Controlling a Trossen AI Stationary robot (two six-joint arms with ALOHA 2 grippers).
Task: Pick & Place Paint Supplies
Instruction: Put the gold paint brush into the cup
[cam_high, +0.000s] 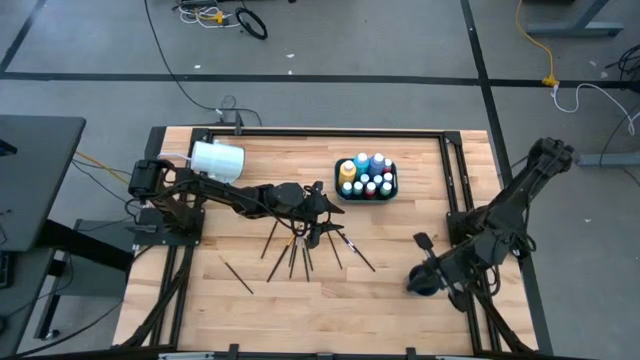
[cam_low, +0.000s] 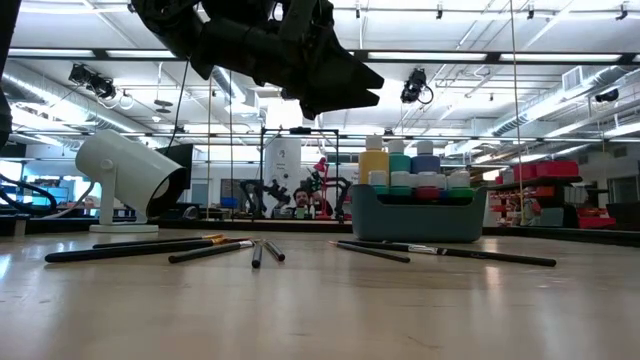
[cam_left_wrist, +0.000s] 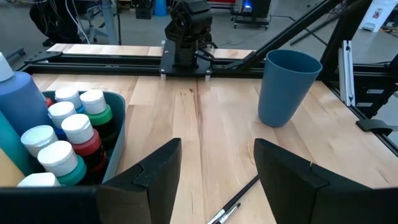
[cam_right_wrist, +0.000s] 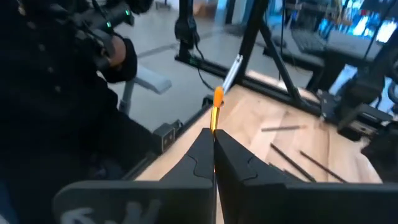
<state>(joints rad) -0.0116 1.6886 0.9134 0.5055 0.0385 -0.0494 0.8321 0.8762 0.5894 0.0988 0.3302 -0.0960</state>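
**Left gripper open above the brushes; right gripper pinches one brush at the table's right side**

The landmark here is the dark tray (cam_high: 390, 190) of paint bottles (cam_high: 367, 177), which stands on the wooden table (cam_high: 400, 290) toward its far middle-right. In the tray, small bottles with pale caps (cam_left_wrist: 68, 134) sit packed together, with a taller yellow bottle (cam_low: 373, 165) and a blue bottle (cam_left_wrist: 22, 102) among them.

The left gripper (cam_high: 322, 205) hangs just left of the tray, raised off the table, as the low view shows. Its two fingers (cam_left_wrist: 155, 171) stand well apart with nothing between them, and one brush (cam_left_wrist: 239, 199) lies on the wood below them.

Most of the dark-handled brushes (cam_high: 300, 250) lie fanned out on the table in front of and to the left of the tray, under the left gripper. One more brush (cam_high: 237, 277) lies apart, farther left and nearer the front edge.

The right gripper (cam_right_wrist: 213, 146) is well to the right of the tray, near the table's front right side. Its fingers are pressed together on a thin brush with an orange section (cam_right_wrist: 217, 106), which sticks out past the fingertips.

A blue cup (cam_left_wrist: 287, 87) stands on the table to the right of the tray, on the right arm's side. A white lamp-like cylinder stands on a base well to the left of the tray, near the far left corner.
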